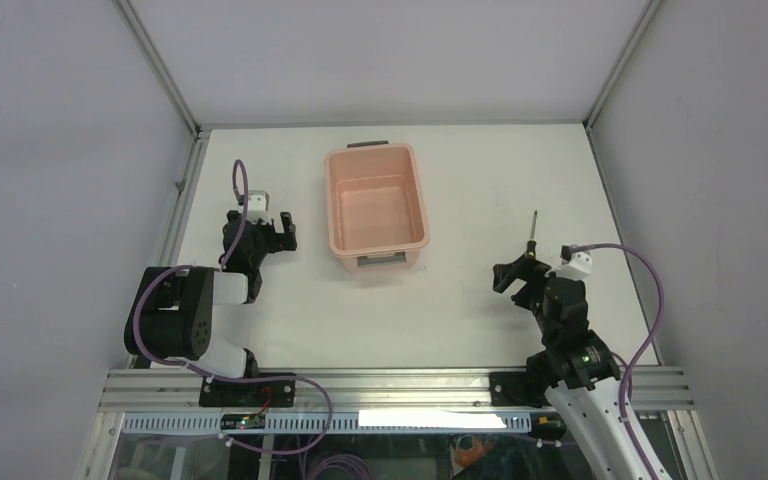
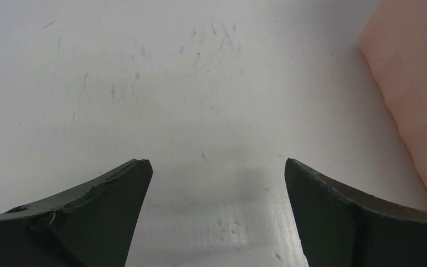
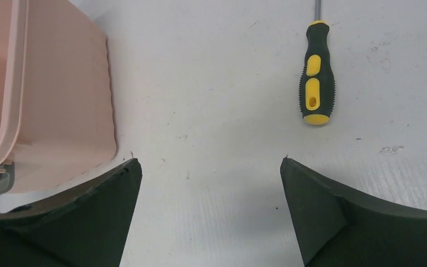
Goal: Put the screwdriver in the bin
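Overhead, the screwdriver [image 1: 534, 228] is seen lying right of the bin [image 1: 332, 200], just ahead of the right gripper [image 1: 516, 277]. At the left wrist, the left gripper [image 2: 217, 183] is shown agape and empty. At the right wrist, parted jaws are offset from the screwdriver, so it could be missed.

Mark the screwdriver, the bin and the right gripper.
screwdriver [image 3: 315, 78]: right wrist view, yellow-and-black handle.
bin [image 1: 378, 205]: top external view, bare inner floor.
right gripper [image 3: 209, 161]: right wrist view, midway between fingertips.
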{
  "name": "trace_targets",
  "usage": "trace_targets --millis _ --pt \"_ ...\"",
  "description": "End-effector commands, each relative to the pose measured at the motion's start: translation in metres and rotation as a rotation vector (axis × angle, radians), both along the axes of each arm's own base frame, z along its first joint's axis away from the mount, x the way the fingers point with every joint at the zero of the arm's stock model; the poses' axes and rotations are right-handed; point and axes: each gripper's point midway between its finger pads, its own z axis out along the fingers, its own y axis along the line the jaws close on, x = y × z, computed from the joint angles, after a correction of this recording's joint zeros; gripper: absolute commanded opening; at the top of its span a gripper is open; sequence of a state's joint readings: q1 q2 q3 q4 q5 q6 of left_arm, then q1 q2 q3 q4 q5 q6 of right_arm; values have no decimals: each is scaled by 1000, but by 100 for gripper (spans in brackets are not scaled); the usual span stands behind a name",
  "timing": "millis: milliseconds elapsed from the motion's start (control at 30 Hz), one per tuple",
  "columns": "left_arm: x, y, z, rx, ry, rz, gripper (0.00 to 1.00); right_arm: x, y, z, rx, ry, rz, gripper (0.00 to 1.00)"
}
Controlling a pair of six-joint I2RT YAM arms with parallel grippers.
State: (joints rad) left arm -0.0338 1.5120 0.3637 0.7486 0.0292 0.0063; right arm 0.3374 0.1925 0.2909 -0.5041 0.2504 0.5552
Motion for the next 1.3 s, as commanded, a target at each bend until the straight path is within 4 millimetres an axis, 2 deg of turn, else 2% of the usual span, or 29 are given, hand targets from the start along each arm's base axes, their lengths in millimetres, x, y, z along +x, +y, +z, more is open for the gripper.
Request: trace_targets --millis 0,133,200,233,267,300,400,533,633,667,800,900,1067,1267 --pt "12 -7 22 -21 -83 -17 99 7 -5 24 26 -72 -46 99" --pt "12 -7 23 -21 -84 -16 99 10 -9 58 -13 -131 -40 99" --pt "12 -7 22 -21 -83 -16 99 13 -5 83 -76 -183 17 99" --pt "12 -7 22 -21 -84 -16 99 17 -6 103 -93 -221 18 99" --pt "12 -6 22 -21 -83 -14 99 21 -10 107 -127 -210 0 99" --pt "12 -7 22 -21 -83 -15 99 25 -16 123 -157 -206 -27 99" --pt "12 -7 23 -21 -84 -15 99 43 -32 148 -308 -63 -94 99" --pt "12 -7 22 -21 -83 -15 99 59 -56 147 -469 226 -164 99" --pt "12 -7 23 -21 -84 -16 99 74 -63 127 -379 462 -118 99" --pt "12 -7 22 -21 -83 -15 99 82 -63 114 -321 533 -86 99" --pt "12 -7 22 -21 -83 -14 99 95 -64 54 -175 769 11 98" --pt "12 -7 23 -21 -85 -15 99 99 -67 6 -157 900 31 92" --pt "12 -7 23 -21 -84 -14 99 99 -75 -53 -182 1031 25 81" --pt "12 -7 23 -21 -84 -16 99 101 -79 -95 -197 1119 31 61"
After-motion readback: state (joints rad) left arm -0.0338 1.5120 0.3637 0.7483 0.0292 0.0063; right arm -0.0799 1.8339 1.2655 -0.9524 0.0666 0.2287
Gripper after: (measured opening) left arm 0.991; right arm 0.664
